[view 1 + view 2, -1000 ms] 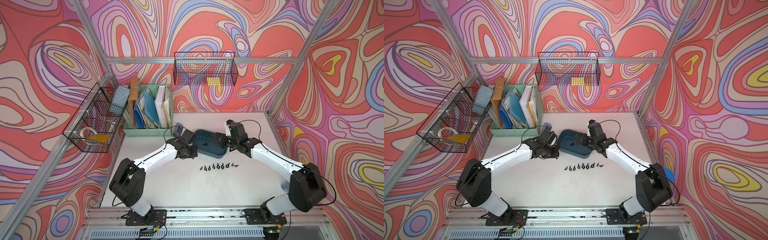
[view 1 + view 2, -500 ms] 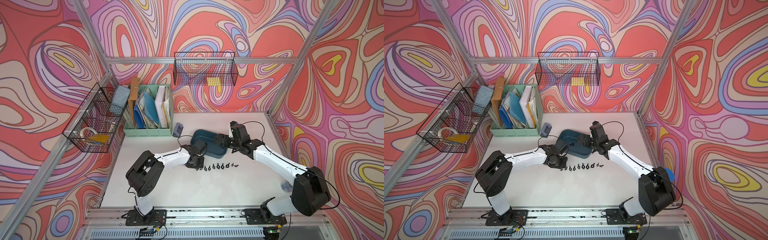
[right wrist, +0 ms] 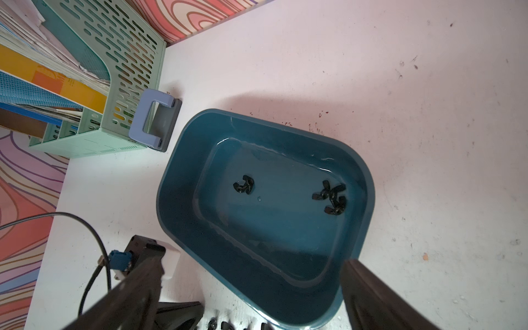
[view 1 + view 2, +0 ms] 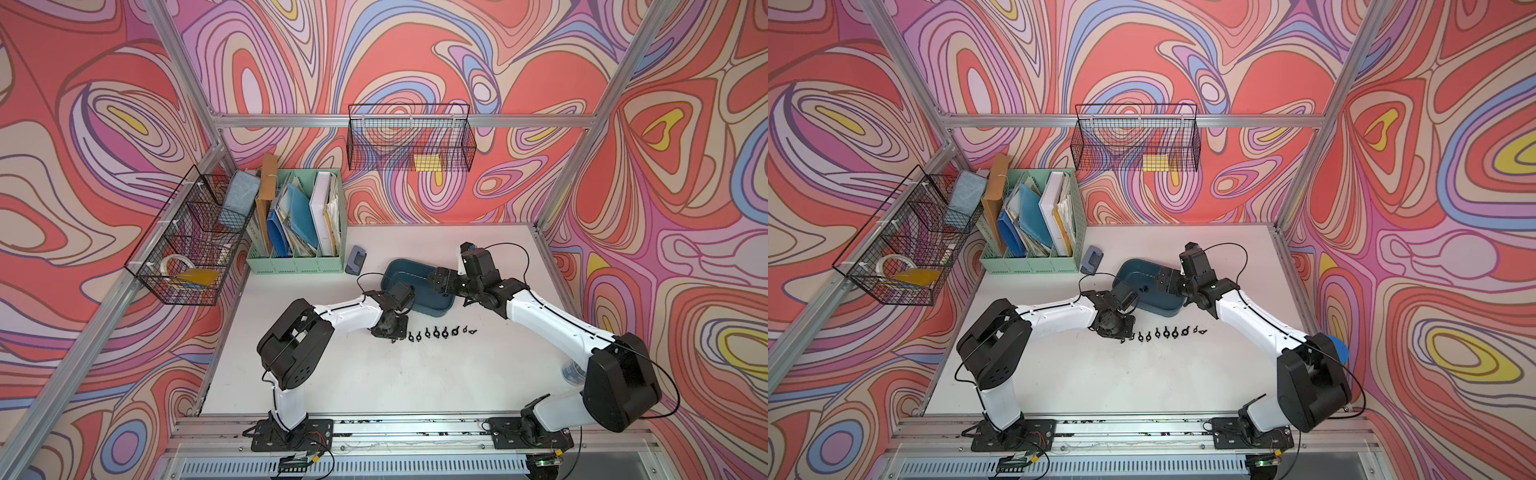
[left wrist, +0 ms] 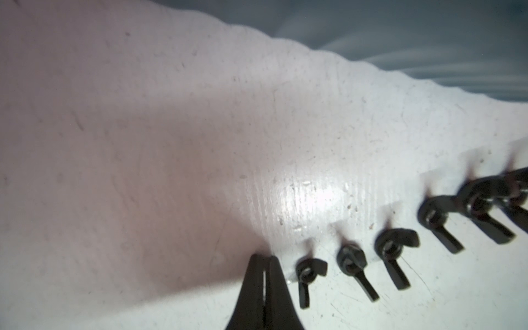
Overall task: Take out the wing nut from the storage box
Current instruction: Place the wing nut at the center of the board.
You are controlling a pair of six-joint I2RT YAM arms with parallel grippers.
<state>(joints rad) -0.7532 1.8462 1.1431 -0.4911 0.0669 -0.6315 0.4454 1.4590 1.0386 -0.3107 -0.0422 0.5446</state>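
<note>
The storage box [image 4: 432, 308] [image 4: 1158, 309] [image 3: 171, 183], a dark teal tub, sits at mid-table. Inside it lie a single black wing nut [image 3: 244, 185] [image 4: 1144, 288] and a touching pair [image 3: 331, 200]. A row of several wing nuts [image 4: 436, 332] [image 4: 1165, 333] [image 5: 307, 273] lies on the table in front of the box. My left gripper [image 4: 392, 338] [image 4: 1122, 340] [image 5: 264, 257] points down at the row's left end, shut, with nothing showing between its tips. Over the box's right end my right gripper [image 4: 440, 282] [image 3: 251, 291] hangs open and empty.
A mint-green file organiser [image 4: 295, 232] stands at the back left with a blue-grey hole punch [image 4: 355, 259] [image 3: 155, 123] beside it. Black wire baskets hang on the back wall [image 4: 409, 139] and the left frame [image 4: 187, 245]. A blue object [image 4: 1337, 349] sits by the right arm's elbow.
My left arm swung from the box's left end forward to the left end of the nut row, staying shut. The right gripper stayed open over the box, shifting slightly.
</note>
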